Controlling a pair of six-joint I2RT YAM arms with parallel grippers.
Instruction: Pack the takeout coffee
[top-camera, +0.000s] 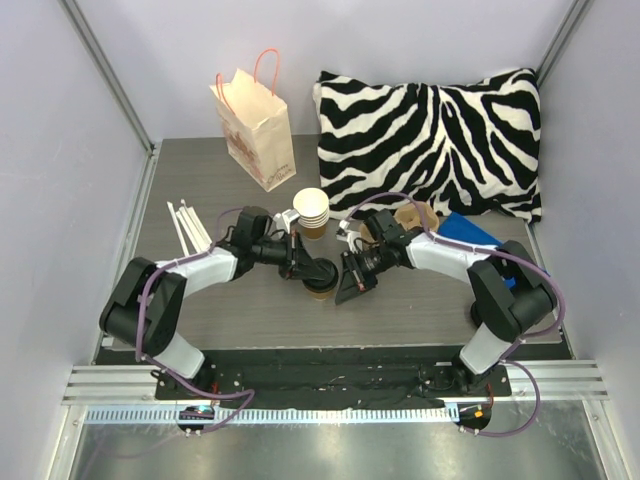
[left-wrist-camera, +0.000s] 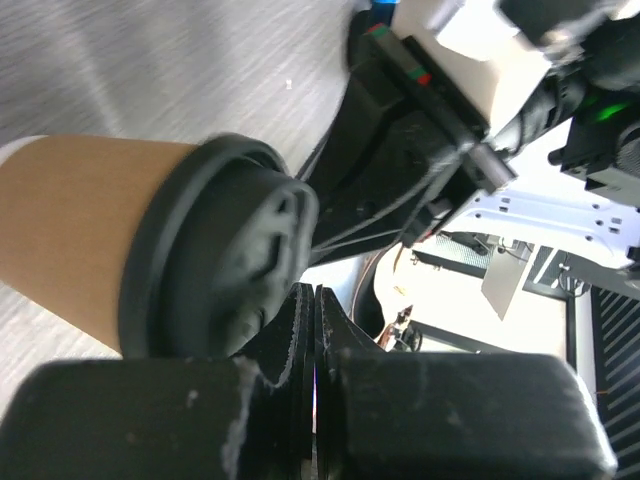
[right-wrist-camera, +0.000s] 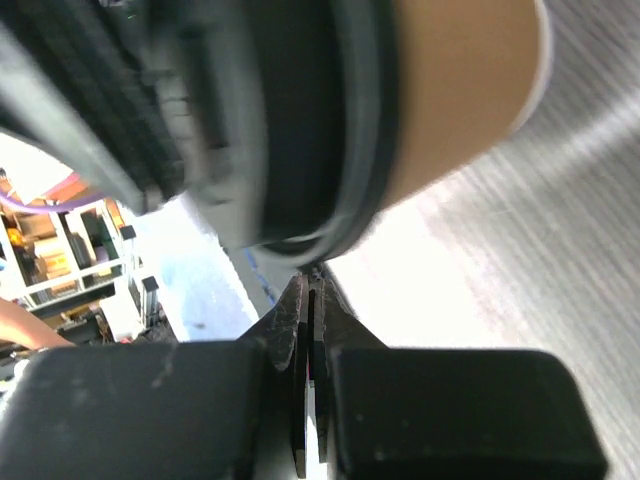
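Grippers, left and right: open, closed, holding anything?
Left gripper: closed, empty, beside the takeout coffee.
Right gripper: closed, empty, tips by that cup's black lid.

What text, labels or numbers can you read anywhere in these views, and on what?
No text is readable in any view.
On the paper bag: a pinkish print on its front, too small to read.
On the takeout coffee: plain brown side, no print showing.
On its black lid: only moulded shapes, blurred, with no legible letters.
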